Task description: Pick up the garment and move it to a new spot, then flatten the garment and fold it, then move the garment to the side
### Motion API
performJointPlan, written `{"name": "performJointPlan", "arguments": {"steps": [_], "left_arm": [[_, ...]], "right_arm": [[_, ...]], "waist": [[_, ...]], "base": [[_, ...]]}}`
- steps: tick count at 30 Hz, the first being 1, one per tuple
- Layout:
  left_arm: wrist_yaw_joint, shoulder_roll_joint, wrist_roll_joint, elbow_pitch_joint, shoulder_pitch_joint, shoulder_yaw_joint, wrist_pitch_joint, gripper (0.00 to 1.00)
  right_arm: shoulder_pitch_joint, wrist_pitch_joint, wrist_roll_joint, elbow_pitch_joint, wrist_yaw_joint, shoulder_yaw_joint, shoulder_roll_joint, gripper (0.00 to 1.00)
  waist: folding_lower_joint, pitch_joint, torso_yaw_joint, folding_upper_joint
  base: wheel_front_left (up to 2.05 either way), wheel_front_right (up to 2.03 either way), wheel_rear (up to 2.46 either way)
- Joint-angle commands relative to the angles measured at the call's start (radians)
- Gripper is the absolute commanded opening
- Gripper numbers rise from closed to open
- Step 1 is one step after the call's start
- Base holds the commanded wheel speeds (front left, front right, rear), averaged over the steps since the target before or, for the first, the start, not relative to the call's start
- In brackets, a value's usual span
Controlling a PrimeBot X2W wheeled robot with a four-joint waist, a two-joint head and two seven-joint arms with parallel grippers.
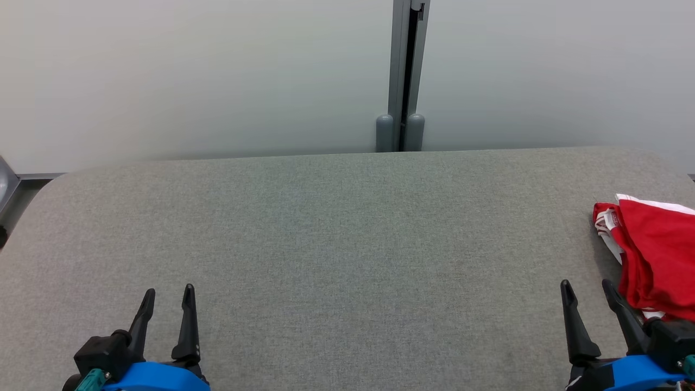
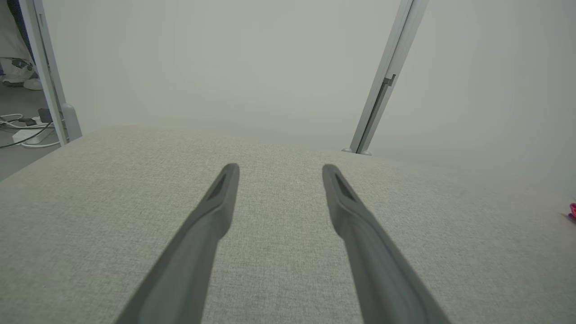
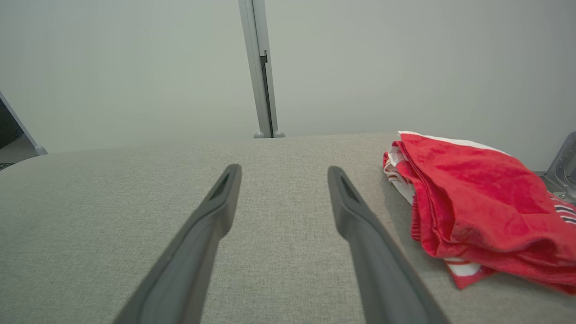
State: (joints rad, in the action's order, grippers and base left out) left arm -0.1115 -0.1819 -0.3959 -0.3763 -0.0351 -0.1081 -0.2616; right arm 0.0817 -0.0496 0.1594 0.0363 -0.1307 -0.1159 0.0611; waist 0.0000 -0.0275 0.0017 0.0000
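Observation:
A red garment (image 1: 654, 252) with white trim lies folded in a pile at the right edge of the grey fabric table (image 1: 347, 250). In the right wrist view the garment (image 3: 477, 198) sits just right of my fingers. My right gripper (image 1: 586, 287) is open at the lower right, its tips just left of the pile and apart from it, nothing between them (image 3: 284, 171). My left gripper (image 1: 168, 293) stands open at the lower left over bare cloth, far from the garment, its jaws empty (image 2: 280, 168).
A pale partition wall with a grey vertical post (image 1: 404, 76) rises directly behind the table. Past the table's left end, the left wrist view shows floor with cables (image 2: 22, 128). A metal fitting (image 3: 564, 166) stands beyond the garment.

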Motion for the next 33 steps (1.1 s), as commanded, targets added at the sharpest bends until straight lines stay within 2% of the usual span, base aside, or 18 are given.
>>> {"name": "performJointPlan", "arguments": {"steps": [1,12,13,18,33], "left_arm": [[-0.005,0.002,0.005,-0.002,-0.011,0.001,-0.004,1.00],[-0.008,0.009,0.013,-0.008,-0.014,-0.008,-0.004,1.00],[-0.003,0.008,0.008,-0.007,-0.004,-0.005,0.000,0.00],[-0.003,0.026,0.006,-0.047,0.034,-0.005,0.006,0.00],[-0.006,0.047,-0.235,-0.012,0.009,0.042,0.081,0.00]], "right_arm": [[0.004,-0.006,-0.003,0.002,0.000,0.001,-0.004,1.00],[-0.007,-0.025,0.005,0.035,0.000,0.004,-0.006,1.00],[-0.003,-0.019,0.003,0.036,0.000,0.004,-0.003,0.00],[0.008,-0.013,0.004,0.087,0.000,0.007,-0.009,0.00],[-0.035,0.024,0.290,0.111,0.000,0.004,-0.009,0.00]], "waist": [[0.0000,0.000,-0.001,0.0000],[0.0000,-0.001,0.002,0.0000],[0.0000,-0.001,0.001,0.0000],[0.0000,0.000,0.001,0.0000],[0.0000,0.003,0.001,0.0000]], "base": [[0.00,0.00,0.00],[0.00,0.00,0.00],[0.00,0.00,0.00],[0.00,0.00,0.00],[0.00,0.00,0.00]]}}
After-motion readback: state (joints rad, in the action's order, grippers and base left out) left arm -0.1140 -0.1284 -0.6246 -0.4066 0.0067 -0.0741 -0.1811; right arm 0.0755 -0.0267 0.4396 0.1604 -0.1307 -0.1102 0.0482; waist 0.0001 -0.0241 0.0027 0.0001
